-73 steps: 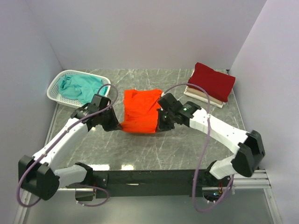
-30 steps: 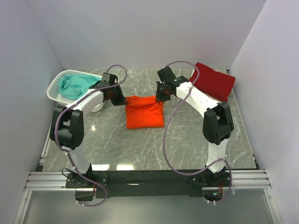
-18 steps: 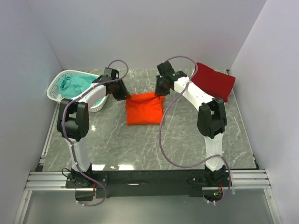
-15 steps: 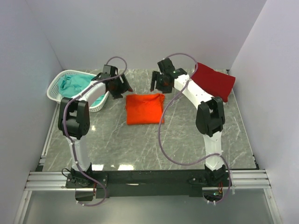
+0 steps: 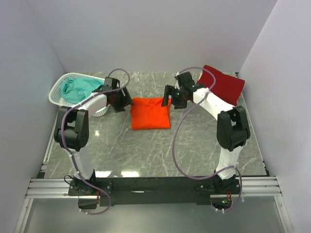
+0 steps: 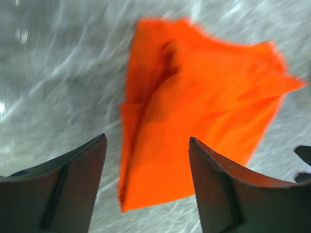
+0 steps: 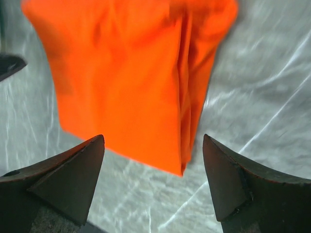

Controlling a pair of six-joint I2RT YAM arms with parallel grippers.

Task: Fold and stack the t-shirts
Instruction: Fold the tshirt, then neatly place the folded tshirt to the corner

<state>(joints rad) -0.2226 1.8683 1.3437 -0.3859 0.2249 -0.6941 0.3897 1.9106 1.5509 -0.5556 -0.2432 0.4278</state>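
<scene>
The bright orange t-shirt (image 5: 150, 113) lies folded in a rough square on the grey marble table, free of both grippers. My left gripper (image 5: 125, 103) hovers open at its far left corner. In the left wrist view the orange t-shirt (image 6: 204, 97) lies beyond the empty gripper (image 6: 146, 141). My right gripper (image 5: 167, 96) stands open at the far right corner. The right wrist view shows the orange t-shirt (image 7: 126, 73) ahead of the gripper (image 7: 153, 138), with nothing between the fingers. A folded dark red t-shirt (image 5: 222, 85) rests at the back right. The teal t-shirt (image 5: 77, 89) sits crumpled in the basket.
A white lattice basket (image 5: 57, 90) stands at the back left against the wall. White walls close in the table on three sides. Purple cables loop above both arms. The arm bases and a black rail (image 5: 155, 187) run along the near edge.
Both grippers carried the orange t-shirt's edge toward the back, let go of it, opened wide and drew back slightly. The shirt now lies folded smaller and flat.
</scene>
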